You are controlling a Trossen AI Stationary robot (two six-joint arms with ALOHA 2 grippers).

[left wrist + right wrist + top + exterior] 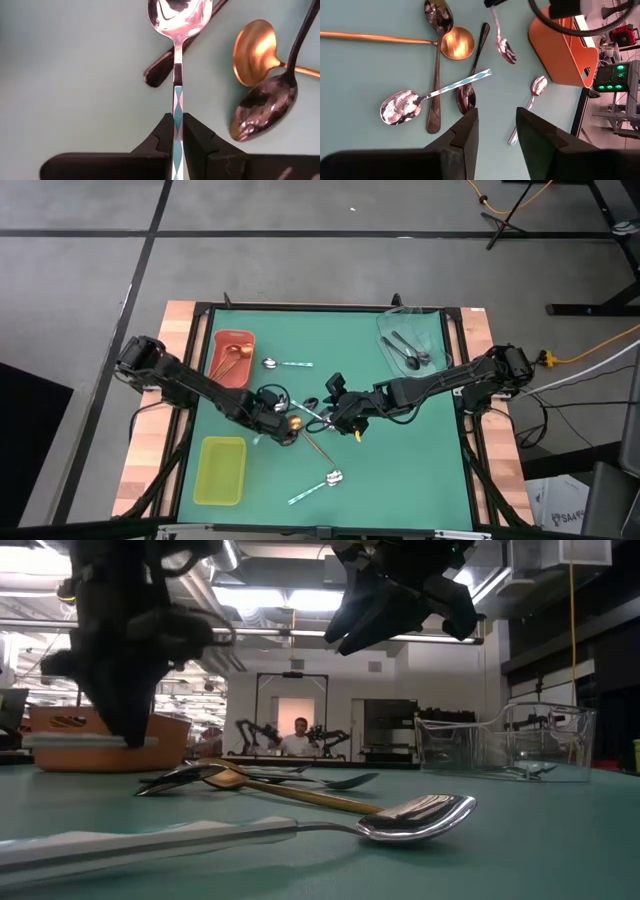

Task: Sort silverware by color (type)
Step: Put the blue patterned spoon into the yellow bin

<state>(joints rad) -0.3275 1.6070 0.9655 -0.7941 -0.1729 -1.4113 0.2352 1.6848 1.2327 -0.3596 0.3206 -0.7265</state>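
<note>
My left gripper (278, 418) is shut on a silver spoon with a mint diamond-patterned handle (177, 30), above the pile in the middle of the green mat. On the mat below lie a copper spoon (255, 50), two dark spoons (265, 105) and another mint-handled spoon (415, 102). My right gripper (497, 130) hovers open just right of the pile, with nothing between its fingers. Two more mint-handled spoons lie apart on the mat, one by the red tray (285, 364) and one near the front (318, 487). My left gripper pinches the spoon's mint handle (178, 107) between its two fingers, near the end that joins the silver neck. The fingers come from above, pointing steeply down. The bowl (179, 15) sticks out past the fingertips, and the spoon is lifted clear of the mat and the spoons under it.
A red tray (216, 350) with copper spoons stands at the far left. A yellow-green tray (222, 470) stands at the near left. A clear tray (430, 330) with dark spoons stands at the far right. A person shows far off in the room behind the table.
</note>
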